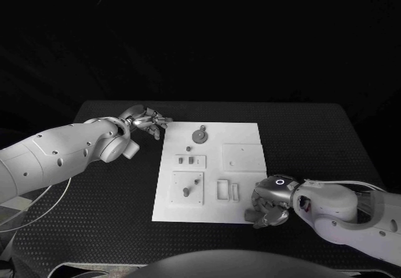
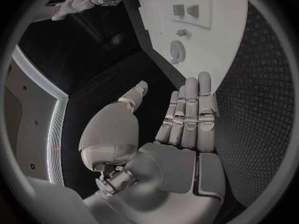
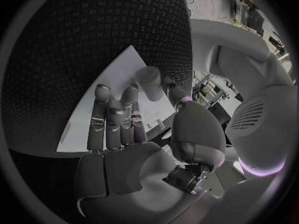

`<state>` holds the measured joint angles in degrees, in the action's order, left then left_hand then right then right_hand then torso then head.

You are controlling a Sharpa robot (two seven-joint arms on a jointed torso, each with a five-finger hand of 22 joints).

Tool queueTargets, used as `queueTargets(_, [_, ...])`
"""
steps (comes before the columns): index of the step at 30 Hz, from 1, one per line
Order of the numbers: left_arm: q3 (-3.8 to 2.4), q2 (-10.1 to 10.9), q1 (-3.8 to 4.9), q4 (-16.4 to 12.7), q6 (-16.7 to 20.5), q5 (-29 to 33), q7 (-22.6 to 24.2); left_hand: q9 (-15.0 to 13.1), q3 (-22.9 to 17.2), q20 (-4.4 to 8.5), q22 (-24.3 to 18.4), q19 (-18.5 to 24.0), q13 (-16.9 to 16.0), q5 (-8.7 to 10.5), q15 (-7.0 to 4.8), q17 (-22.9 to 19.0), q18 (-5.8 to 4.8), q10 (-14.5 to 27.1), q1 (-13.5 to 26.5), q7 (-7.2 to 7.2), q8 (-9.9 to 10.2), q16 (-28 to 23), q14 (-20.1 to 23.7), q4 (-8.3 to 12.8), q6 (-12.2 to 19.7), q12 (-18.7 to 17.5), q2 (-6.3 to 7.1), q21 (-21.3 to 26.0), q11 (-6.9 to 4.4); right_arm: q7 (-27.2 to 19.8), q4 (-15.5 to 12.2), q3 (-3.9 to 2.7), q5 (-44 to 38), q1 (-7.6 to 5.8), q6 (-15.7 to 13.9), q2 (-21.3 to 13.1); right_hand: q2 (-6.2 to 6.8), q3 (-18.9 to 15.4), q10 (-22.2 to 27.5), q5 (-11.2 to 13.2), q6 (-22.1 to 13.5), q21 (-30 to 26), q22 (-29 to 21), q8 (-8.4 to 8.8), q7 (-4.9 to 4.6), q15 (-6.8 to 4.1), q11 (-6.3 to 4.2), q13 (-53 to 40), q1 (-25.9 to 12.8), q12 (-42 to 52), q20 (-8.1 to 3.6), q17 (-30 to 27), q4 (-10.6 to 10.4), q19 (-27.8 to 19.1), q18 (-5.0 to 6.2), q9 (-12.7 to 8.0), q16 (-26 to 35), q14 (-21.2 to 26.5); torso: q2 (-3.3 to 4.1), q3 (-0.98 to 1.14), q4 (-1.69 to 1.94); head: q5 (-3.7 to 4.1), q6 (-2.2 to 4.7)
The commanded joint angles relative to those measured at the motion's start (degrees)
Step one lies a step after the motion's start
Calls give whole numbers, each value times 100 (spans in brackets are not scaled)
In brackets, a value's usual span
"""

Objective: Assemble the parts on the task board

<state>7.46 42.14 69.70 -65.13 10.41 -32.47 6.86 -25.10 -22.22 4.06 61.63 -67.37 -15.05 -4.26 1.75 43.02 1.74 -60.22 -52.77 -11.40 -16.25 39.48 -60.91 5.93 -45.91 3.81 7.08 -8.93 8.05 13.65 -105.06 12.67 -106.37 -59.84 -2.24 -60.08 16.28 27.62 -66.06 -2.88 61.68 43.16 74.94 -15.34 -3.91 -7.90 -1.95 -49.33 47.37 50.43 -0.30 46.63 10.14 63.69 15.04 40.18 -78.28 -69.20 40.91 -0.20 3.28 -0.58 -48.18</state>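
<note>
Board [image 1: 242,200], white and at mid-table, runs its long axis near to far with black table [image 1: 334,139] bare on both sides, left hand [image 1: 144,123] empty with fingers apart off its far-left corner, right hand [image 1: 269,205] curled, empty, at its near-right corner.

No readable text, labels or numbers anywhere.
</note>
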Motion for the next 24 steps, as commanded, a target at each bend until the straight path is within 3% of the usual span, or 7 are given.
queueTargets(1, [-3, -2, 1, -21, -88, -8, 64, 6, 16, -28, 7, -31, 7, 27, 12, 10, 397, 37, -28, -7, -14, -26, -40, 18, 9, 16, 14, 29, 16, 15, 18, 21, -597, 76, -269, 65, 11, -17, 9, 8, 11, 31, 101, -14, -6, -25, -34, -16, 152, 33, -7, -11, 130, -4, -4, 4, -20, -1, 2, 3, -8, -8, -7])
queueTargets(5, [-3, 12, 1, -27, -94, -8, 58, 6, 17, -28, 7, -32, 7, 27, 12, 11, 398, 36, -28, -8, -13, -27, -40, 18, 11, 16, 13, 30, 16, -25, 53, 31, -682, 156, -317, 164, -46, 6, 30, 7, 0, 36, 104, -2, -12, -21, -29, -43, 444, 59, -7, -16, 364, -16, -5, 6, -20, 25, 3, 9, -4, -15, -10])
queueTargets(9, [-3, 30, 1, -30, -97, -8, 51, 9, 20, -27, 7, -33, 6, 29, 11, 12, 398, 34, -27, -12, -7, -29, -40, 18, 23, 18, 11, 31, 15, -131, 34, 32, -604, 181, -387, 184, -250, 21, 45, 9, -7, 54, 107, 9, -21, -12, -20, -77, 805, 95, 13, -21, 650, -11, -5, 12, -30, 36, 0, 10, 0, -22, -15])
queueTargets(13, [-3, 24, 1, -31, -102, -8, 48, 10, 22, -27, 7, -33, 6, 31, 11, 13, 399, 33, -25, -14, -5, -30, -41, 18, 28, 18, 12, 32, 15, -208, 33, 31, -549, 181, -455, 180, -460, -15, 53, 7, -87, 75, 116, 59, -41, -1, -1, -133, 1335, 163, 12, -21, 673, -32, -5, 1, -49, 41, -1, 2, -6, -21, -8])
queueTargets(17, [-3, 19, 1, -31, -103, -8, 49, 14, 27, -27, 6, -34, 7, 38, 11, 15, 399, 33, -23, -20, 2, -31, -42, 17, 43, 18, 14, 34, 15, -288, 14, 31, -513, 181, -525, 173, -525, 420, 122, 15, -307, 76, 103, 207, -139, 82, 87, -257, 1912, 340, 66, -26, 650, -33, -7, -65, -61, 69, -3, 0, -2, -30, -5])
queueTargets(24, [-3, 22, 1, -24, -97, -8, 46, 15, 28, -27, 6, -35, 7, 42, 11, 16, 400, 34, -22, -22, 3, -32, -42, 17, 45, 18, 11, 35, 15, -619, -85, 28, -250, 164, -833, 86, -591, 905, 157, 14, -189, 174, 131, 187, -128, 95, 88, -512, 2036, 759, 112, 42, 658, -19, -4, -80, -214, 70, -6, -4, 4, -31, 9])
